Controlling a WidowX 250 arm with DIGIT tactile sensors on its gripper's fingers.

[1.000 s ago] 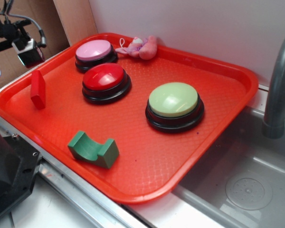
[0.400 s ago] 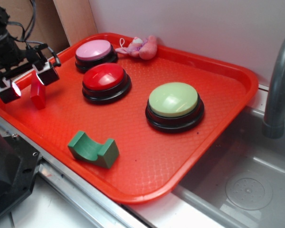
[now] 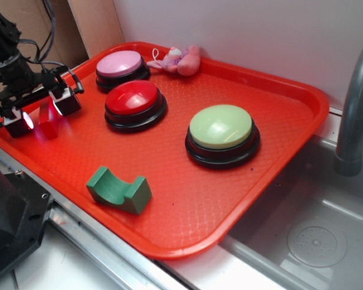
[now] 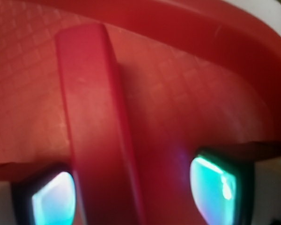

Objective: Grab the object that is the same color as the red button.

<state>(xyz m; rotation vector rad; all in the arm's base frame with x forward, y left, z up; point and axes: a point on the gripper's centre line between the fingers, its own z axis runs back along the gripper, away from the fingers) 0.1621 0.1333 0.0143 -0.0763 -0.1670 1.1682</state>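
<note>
Exterior view. One red tray (image 3: 278, 90) carries three dome-topped push buttons on black bases: one red button (image 3: 135, 98) at centre left, one pink-topped button (image 3: 120, 64) behind it, and one pale green-topped button (image 3: 221, 127) to the right. One green arch-shaped block (image 3: 118, 190) lies near the tray's front edge, and one small pink plush toy (image 3: 178, 60) rests against the far rim. At the tray's left edge one small red block (image 3: 48, 118) stands on edge. The pincer (image 3: 41, 113) straddles it, one finger on each side, released; the block shows between the fingers, in their reddish glow. A grey sink basin (image 3: 314, 235) and one grey faucet pipe (image 3: 356, 109), cut off at the top, lie to the right of the tray. The arm's black base is cropped at lower left.

Wrist view. The red block (image 4: 91, 131) stands left of centre as a blurred upright slab, its lower end cut off by the frame. Two fingertips (image 4: 215, 185), each with a glowing cyan pad, flank it. The right pad stands apart from the block. Contact on the left cannot be told. The tray rim (image 4: 178, 28) curves across the top.
</note>
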